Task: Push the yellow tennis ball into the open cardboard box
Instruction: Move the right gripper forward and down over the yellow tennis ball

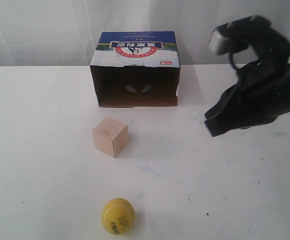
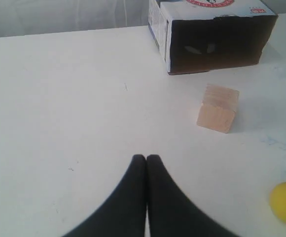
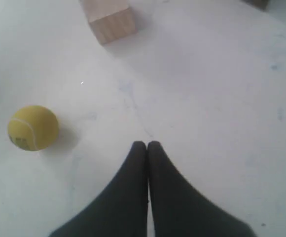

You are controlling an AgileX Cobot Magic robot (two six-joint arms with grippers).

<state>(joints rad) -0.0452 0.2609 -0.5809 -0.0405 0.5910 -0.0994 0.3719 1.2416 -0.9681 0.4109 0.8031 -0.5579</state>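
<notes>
Table (image 1: 35,160) holds one tennis ball (image 1: 118,216), one cardboard box (image 1: 135,70), one cube (image 1: 110,136).

The open cardboard box (image 1: 135,65) is matt brown card with a smooth printed top. In front of the box, the wooden cube (image 1: 110,136) is pale, bare, matt wood. Farther in front, the yellow tennis ball (image 1: 118,216) looks fuzzy. The table (image 1: 40,165) is smooth matt white, faintly scuffed. White cloth (image 1: 45,30) hangs behind the box. The left gripper (image 2: 146,158) and right gripper (image 3: 147,144) look matt black.
</notes>
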